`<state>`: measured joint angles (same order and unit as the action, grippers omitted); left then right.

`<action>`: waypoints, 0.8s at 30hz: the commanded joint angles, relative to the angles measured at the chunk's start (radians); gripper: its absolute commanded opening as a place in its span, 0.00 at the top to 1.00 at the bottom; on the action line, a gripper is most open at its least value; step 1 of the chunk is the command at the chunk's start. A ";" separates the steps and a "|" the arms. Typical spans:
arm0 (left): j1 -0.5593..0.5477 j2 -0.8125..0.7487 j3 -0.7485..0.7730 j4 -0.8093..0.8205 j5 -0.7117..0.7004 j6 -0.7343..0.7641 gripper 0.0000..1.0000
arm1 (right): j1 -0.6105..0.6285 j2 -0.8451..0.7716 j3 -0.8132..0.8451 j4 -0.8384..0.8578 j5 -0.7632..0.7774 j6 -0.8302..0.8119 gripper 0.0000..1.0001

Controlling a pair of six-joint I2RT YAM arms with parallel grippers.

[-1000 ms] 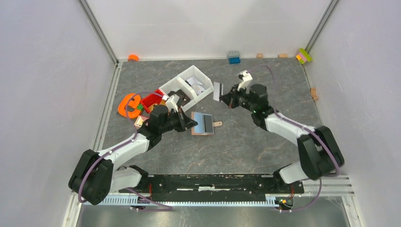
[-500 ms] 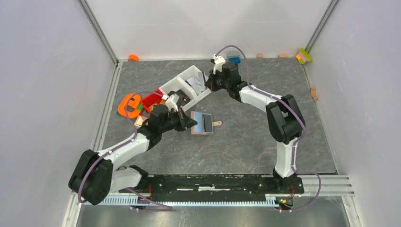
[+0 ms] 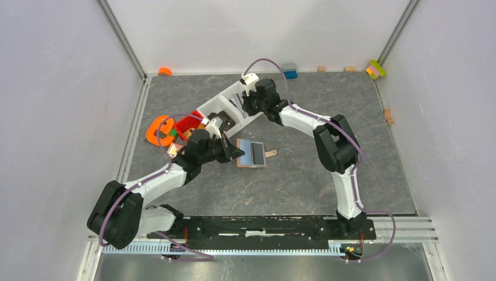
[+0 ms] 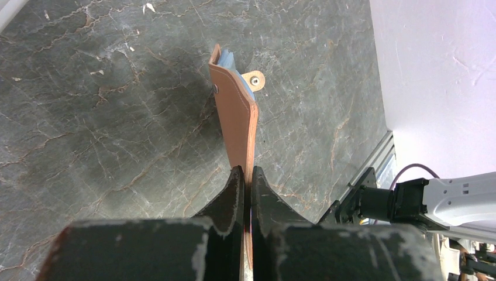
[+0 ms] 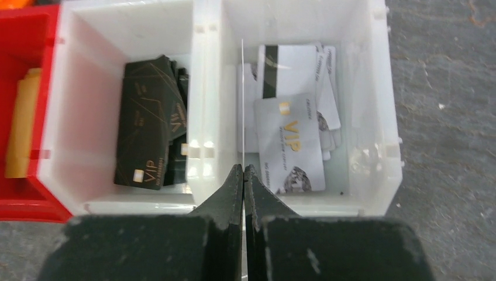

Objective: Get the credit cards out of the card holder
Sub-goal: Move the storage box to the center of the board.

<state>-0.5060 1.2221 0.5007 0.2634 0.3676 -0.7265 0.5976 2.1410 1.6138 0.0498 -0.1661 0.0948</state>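
Observation:
The tan-brown card holder (image 3: 252, 153) is held open above mid-table with pale blue plastic sleeves (image 3: 257, 153) in it. My left gripper (image 3: 237, 151) is shut on its left edge. In the left wrist view the holder (image 4: 237, 123) stands edge-on between my left gripper (image 4: 246, 175), with the blue sleeves' corner (image 4: 227, 58) showing behind it. My right gripper (image 3: 244, 105) is over the white bin (image 3: 229, 92). In the right wrist view my right gripper (image 5: 243, 172) is shut on a thin pale card (image 5: 241, 99) seen edge-on, just right of the divider between the two compartments.
The white bin (image 5: 383, 105) holds pale VIP cards (image 5: 290, 140) in its right compartment and black cards (image 5: 149, 123) in its left. A red bin (image 5: 17, 199) adjoins it. An orange object (image 3: 159, 130), a blue brick (image 3: 289, 71) and small blocks (image 3: 376, 69) lie around the edges.
My right arm swung left and away with the pale card, from right of the table's middle to over the white bin. My left gripper and the card holder stayed put.

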 commanded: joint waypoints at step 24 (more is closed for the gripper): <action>0.000 -0.073 0.011 -0.006 -0.041 -0.002 0.98 | 0.008 -0.025 -0.017 -0.203 0.078 -0.006 1.00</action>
<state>-0.5060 1.1694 0.5007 0.2310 0.3397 -0.7319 0.6006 2.1685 1.6131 -0.0708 -0.0994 0.0818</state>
